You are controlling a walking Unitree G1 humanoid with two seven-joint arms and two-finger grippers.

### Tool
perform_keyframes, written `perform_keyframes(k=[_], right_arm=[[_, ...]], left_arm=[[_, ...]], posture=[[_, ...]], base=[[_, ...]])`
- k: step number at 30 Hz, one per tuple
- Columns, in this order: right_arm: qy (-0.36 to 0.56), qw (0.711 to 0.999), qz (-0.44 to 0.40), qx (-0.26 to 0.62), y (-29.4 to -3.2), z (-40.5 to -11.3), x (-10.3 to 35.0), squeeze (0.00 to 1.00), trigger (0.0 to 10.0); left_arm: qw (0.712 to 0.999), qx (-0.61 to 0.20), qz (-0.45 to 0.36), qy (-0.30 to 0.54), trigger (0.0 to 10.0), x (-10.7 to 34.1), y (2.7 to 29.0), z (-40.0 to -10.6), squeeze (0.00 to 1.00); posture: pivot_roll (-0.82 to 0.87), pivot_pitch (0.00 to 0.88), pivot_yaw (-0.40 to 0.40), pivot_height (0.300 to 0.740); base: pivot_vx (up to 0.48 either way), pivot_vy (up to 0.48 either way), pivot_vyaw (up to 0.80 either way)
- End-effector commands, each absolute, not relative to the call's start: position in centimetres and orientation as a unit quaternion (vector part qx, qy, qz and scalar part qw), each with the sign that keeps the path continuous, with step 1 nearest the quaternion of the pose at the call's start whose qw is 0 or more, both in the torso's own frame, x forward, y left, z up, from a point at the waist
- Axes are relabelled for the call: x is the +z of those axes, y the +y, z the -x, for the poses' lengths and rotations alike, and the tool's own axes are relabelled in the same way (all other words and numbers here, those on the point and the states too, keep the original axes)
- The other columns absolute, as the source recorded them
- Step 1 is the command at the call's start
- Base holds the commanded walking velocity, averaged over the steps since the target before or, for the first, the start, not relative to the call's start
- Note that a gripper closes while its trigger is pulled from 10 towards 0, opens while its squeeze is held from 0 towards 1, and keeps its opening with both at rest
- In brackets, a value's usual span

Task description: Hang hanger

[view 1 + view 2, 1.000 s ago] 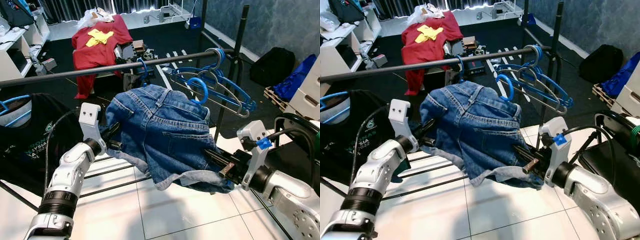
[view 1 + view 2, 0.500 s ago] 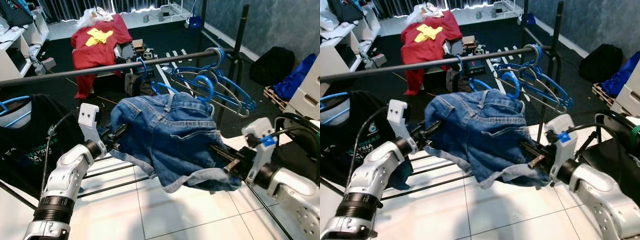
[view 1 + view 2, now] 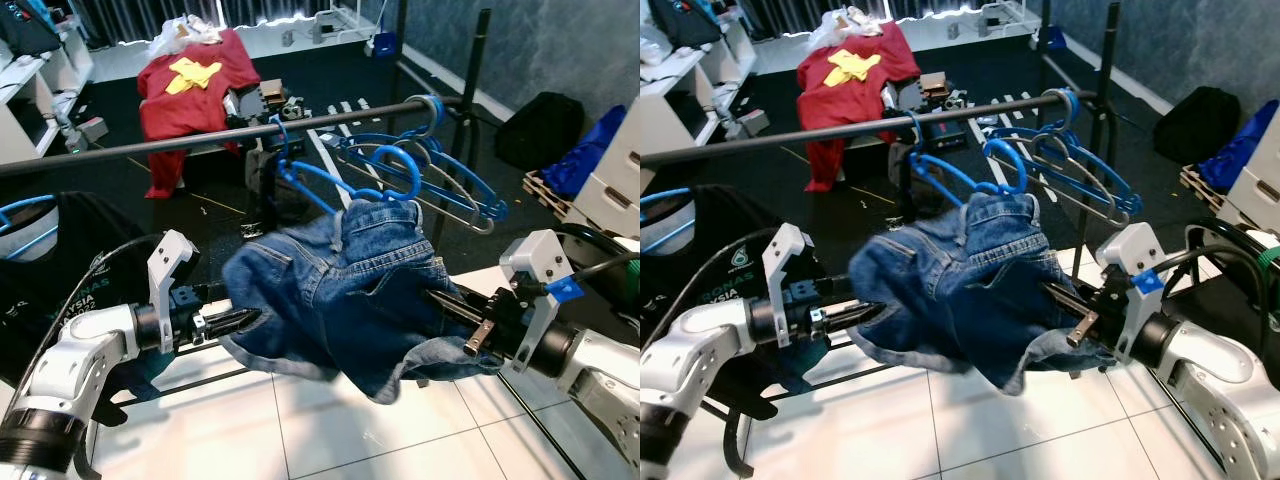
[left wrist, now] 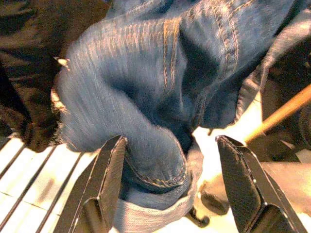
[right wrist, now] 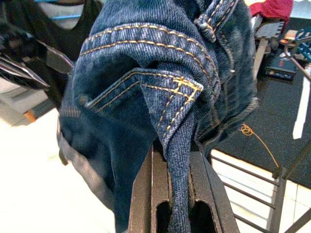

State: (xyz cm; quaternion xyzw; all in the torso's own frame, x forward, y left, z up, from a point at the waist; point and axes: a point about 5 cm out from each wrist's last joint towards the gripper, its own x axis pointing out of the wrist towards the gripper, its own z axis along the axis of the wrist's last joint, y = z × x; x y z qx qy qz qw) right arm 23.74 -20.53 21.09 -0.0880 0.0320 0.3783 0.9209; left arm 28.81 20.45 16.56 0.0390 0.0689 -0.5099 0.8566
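Note:
Denim shorts [image 3: 340,290] hang bunched from a blue hanger [image 3: 305,185] whose hook is free in front of the dark rail [image 3: 200,140]. My right gripper [image 5: 177,155] is shut on a fold of the shorts, its fingers [image 3: 455,308] reaching under the cloth from the right. At the shorts' left edge my left gripper [image 3: 240,320] is open. Its fingers [image 4: 114,165] stand wide apart on either side of the hem without pinching it.
Several empty blue hangers [image 3: 440,180] crowd the rail's right end by the upright post [image 3: 470,110]. A black T-shirt [image 3: 60,260] hangs at left. A red garment [image 3: 190,85], black bag [image 3: 540,130] and white drawers [image 3: 615,180] lie beyond. Low rack bars [image 3: 200,385] cross the floor.
My left gripper has drawn back to the left, out from under the shorts. The shorts have slid down and bunched toward the right gripper, uncovering the blue hanger's arm.

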Motion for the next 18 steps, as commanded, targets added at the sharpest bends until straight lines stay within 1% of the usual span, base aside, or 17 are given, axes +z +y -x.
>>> perform_keyframes(k=[1,3,6,7,8,9,10,12,14,15,16,17,18], right_arm=[[0.009,0.91,0.101,0.401,-19.7,-23.3,21.7,0.0,10.0],[0.009,0.909,0.102,0.405,-19.7,-23.2,21.7,0.0,10.0],[-0.004,0.903,0.089,0.419,-19.6,-23.1,22.1,0.0,10.0],[-0.013,0.897,0.076,0.434,-19.5,-22.8,22.6,0.0,10.0],[-0.013,0.897,0.076,0.434,-19.5,-22.8,22.6,0.0,10.0],[-0.016,0.887,0.063,0.457,-19.5,-22.3,23.0,0.0,10.0],[-0.016,0.887,0.063,0.457,-19.5,-22.3,23.0,0.0,10.0],[0.0,0.868,0.059,0.493,-19.9,-21.4,23.2,0.0,10.0],[0.0,0.868,0.059,0.493,-19.9,-21.4,23.2,0.0,10.0],[0.012,0.86,0.063,0.507,-20.3,-21.0,23.3,0.0,10.0],[0.012,0.86,0.063,0.507,-20.3,-21.0,23.3,0.0,10.0],[0.024,0.846,0.065,0.529,-20.6,-20.6,23.7,0.0,10.0],[0.024,0.846,0.065,0.529,-20.6,-20.6,23.7,0.0,10.0]], left_arm=[[0.851,-0.519,-0.04,0.071,10.0,16.8,20.6,-28.5,0.0],[0.848,-0.524,-0.04,0.071,10.0,17.1,20.7,-28.3,0.0],[0.837,-0.533,-0.066,0.102,10.0,16.4,21.0,-27.9,0.0],[0.841,-0.525,-0.08,0.102,10.0,16.2,21.1,-28.1,0.0],[0.841,-0.525,-0.08,0.102,10.0,16.2,21.1,-28.1,0.0],[0.851,-0.51,-0.09,0.085,10.0,16.5,21.2,-28.6,0.0],[0.851,-0.51,-0.09,0.085,10.0,16.5,21.2,-28.6,0.0],[0.874,-0.477,-0.09,0.028,10.0,18.3,21.4,-29.8,0.0],[0.874,-0.477,-0.09,0.028,10.0,18.3,21.4,-29.8,0.0],[0.884,-0.459,-0.089,-0.008,10.0,19.8,21.7,-30.4,0.0],[0.884,-0.459,-0.089,-0.008,10.0,19.8,21.7,-30.4,0.0],[0.889,-0.445,-0.083,-0.065,10.0,22.3,21.7,-31.1,0.0],[0.889,-0.445,-0.083,-0.065,10.0,22.3,21.7,-31.1,0.0]], posture=[[-0.11,0.099,0.083,0.74],[-0.11,0.099,0.083,0.74],[-0.11,0.099,0.084,0.74],[-0.11,0.099,0.083,0.74],[-0.11,0.099,0.083,0.74],[-0.11,0.099,0.083,0.74],[-0.11,0.099,0.083,0.74],[-0.11,0.096,0.081,0.74],[-0.11,0.096,0.081,0.74],[-0.11,0.095,0.08,0.74],[-0.11,0.095,0.08,0.74],[-0.11,0.094,0.081,0.74],[-0.11,0.094,0.081,0.74]], base=[[0.0,0.0,0.0],[0.0,0.0,0.0],[0.0,0.0,0.0],[0.0,0.0,0.0],[0.0,0.0,0.0],[0.0,0.0,0.0],[0.0,0.0,0.0],[0.0,0.0,0.0],[0.0,0.0,0.0],[0.0,0.0,0.0],[0.0,0.0,0.0],[0.0,0.0,0.0],[0.0,0.0,0.0]])
